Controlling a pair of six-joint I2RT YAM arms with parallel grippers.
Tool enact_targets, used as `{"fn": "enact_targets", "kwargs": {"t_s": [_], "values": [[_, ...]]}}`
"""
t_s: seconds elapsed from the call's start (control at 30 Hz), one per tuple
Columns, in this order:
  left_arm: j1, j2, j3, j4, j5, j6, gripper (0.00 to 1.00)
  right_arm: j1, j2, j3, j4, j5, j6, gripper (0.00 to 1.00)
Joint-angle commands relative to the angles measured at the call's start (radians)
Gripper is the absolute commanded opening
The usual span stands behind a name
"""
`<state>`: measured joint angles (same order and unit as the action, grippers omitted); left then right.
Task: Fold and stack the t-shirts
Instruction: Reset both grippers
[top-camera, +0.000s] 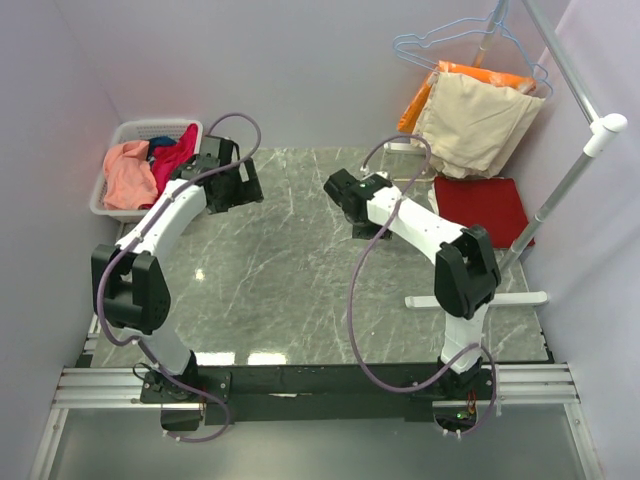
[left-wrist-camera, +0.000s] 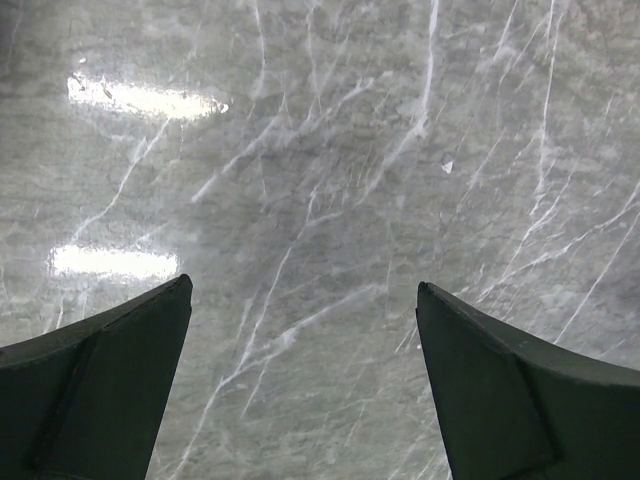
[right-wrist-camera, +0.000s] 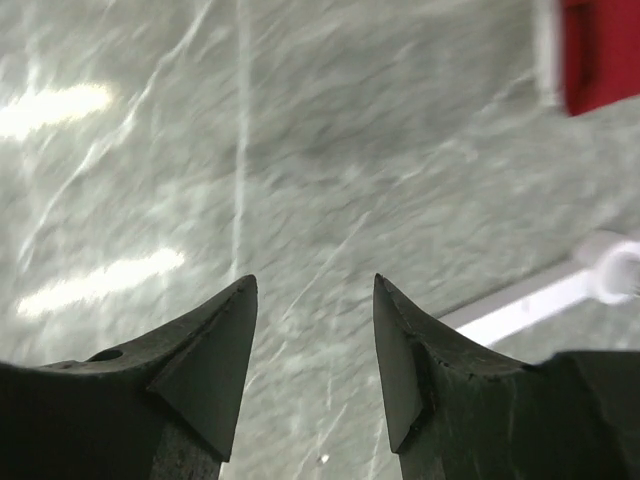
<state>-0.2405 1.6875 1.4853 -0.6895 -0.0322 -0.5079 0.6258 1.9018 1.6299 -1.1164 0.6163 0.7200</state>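
Left jaws gape wide over bare tabletop (left-wrist-camera: 320, 150), gripping nothing. Just to their left, a basket (top-camera: 112, 137) holds a pink shirt (top-camera: 128, 175), a magenta shirt (top-camera: 172, 160) and a blue shirt (top-camera: 160, 145). Right jaws stand open and empty above the tabletop. The red shirt (top-camera: 482, 205) lies flat, apart, to their right.

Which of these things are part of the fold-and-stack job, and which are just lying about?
Job: salmon-pink t-shirt, magenta t-shirt and blue t-shirt in the white basket; folded dark red t-shirt on the table.
Lying about: hanging beige garment, hanging orange garment, clothes rack.
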Motion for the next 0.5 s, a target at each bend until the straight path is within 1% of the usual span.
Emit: {"fn": "enact_targets", "kwargs": {"t_s": [0.0, 0.03, 0.23, 0.37, 0.47], "values": [[-0.026, -0.061, -0.031, 0.053, -0.054, 0.017, 0.99, 0.002, -0.131, -0.080, 0.220, -0.185, -0.086, 0.57], [-0.029, -0.072, -0.040, 0.068, -0.060, 0.014, 1.00, 0.002, -0.133, -0.091, 0.260, -0.217, -0.097, 0.57], [-0.048, -0.120, -0.114, 0.152, -0.118, -0.009, 1.00, 0.002, -0.110, -0.053, 0.297, -0.237, -0.158, 0.57], [-0.072, -0.126, -0.135, 0.162, -0.167, -0.018, 0.99, 0.002, -0.102, -0.039, 0.319, -0.256, -0.183, 0.57], [-0.085, -0.104, -0.120, 0.134, -0.187, -0.015, 1.00, 0.002, -0.096, -0.039, 0.345, -0.289, -0.197, 0.57]]}}
